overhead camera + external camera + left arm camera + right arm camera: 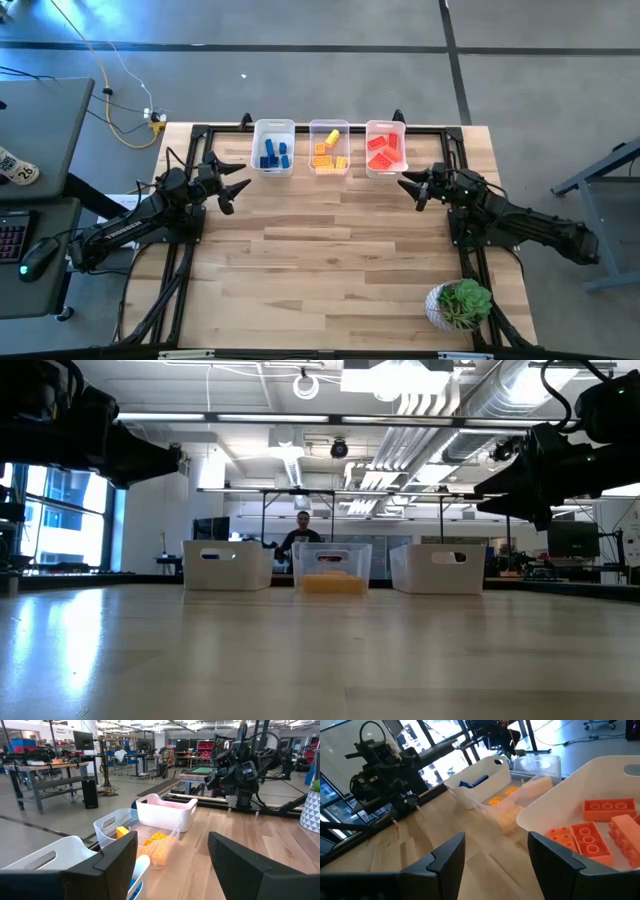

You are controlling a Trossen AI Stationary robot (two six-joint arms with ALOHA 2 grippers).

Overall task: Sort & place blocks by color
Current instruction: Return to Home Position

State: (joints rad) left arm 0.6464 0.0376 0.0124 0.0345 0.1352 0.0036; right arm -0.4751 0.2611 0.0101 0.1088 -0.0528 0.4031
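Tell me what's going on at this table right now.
The sorting looks finished. The blue blocks lie in the left bin, the yellow blocks in the middle bin and the red blocks in the right bin, all lined up at the table's far edge. Neither arm handles anything: the left gripper hangs over the table's left side and the right gripper over its right side, each with its fingers open and empty.

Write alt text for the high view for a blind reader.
Small studded plastic bricks lie sorted on a wooden table: blue bricks in the left plastic bin, orange-yellow bricks in the middle bin, red bricks in the right bin. The left gripper and right gripper hover open, empty, at either side.
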